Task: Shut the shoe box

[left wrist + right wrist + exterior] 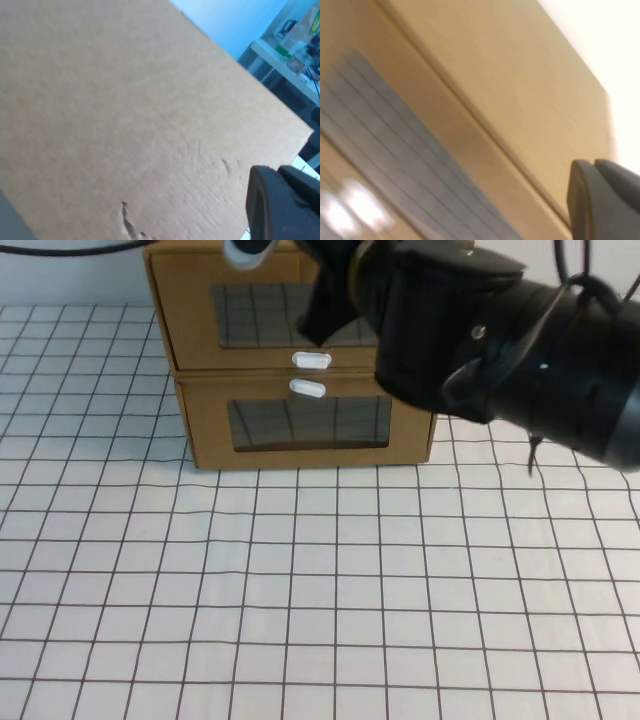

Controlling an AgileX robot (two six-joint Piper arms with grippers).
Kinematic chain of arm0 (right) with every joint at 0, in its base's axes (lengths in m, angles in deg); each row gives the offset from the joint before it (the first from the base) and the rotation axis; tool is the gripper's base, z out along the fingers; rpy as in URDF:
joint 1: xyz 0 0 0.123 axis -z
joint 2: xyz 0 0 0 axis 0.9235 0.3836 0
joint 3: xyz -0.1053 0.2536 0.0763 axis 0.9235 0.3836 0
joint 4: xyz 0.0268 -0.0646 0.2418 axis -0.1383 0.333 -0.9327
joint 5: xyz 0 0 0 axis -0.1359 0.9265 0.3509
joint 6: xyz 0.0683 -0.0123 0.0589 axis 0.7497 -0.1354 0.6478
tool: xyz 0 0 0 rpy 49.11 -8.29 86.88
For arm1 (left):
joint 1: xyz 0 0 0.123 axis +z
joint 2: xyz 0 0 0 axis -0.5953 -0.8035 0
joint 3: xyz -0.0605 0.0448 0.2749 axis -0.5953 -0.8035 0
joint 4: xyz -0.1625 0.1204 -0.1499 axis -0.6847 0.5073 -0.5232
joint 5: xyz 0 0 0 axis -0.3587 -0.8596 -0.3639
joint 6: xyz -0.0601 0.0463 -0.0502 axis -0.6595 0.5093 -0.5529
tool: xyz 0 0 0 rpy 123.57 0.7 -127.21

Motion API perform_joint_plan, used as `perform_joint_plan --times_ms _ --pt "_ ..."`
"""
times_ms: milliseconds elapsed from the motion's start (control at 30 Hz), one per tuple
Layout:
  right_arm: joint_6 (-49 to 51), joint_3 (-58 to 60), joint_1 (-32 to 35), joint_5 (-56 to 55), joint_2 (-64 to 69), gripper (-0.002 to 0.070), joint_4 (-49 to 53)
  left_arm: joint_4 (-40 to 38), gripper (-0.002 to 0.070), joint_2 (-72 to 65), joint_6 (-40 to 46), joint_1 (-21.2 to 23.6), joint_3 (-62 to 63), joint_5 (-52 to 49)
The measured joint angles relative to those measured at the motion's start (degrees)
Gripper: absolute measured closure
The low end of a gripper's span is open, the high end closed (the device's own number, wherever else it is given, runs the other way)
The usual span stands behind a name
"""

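Drawer front of the shoe box (290, 325), upper centre, looks flush, so little remains for you. Your right hand (335, 300) hovers against it and your left hand (280, 205) sits by its cardboard; whether either hand's fingers are apart, I cannot tell.

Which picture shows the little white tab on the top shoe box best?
The high view: the white tab sits clearly below the shoe box window, beside the right hand. The right wrist view shows only a white blur. The left wrist view shows plain cardboard and the left hand.
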Motion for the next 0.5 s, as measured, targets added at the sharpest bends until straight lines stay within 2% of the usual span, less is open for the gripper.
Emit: perform_joint_plan --times_ms 100,267,500 --pt "-4.63 0.00 2.50 5.57 -1.87 0.0689 -2.84 1.69 0.0680 1.82 -1.69 0.86 1.16 -0.72" --pt "-6.50 0.00 7.81 12.14 -7.20 0.0690 -12.00 10.85 0.0680 7.92 -5.33 1.10 1.16 -1.66" --pt "-13.88 -0.10 17.79 10.89 -19.36 0.0689 -35.82 14.43 0.0680 21.41 -6.74 1.10 -6.73 -2.03"
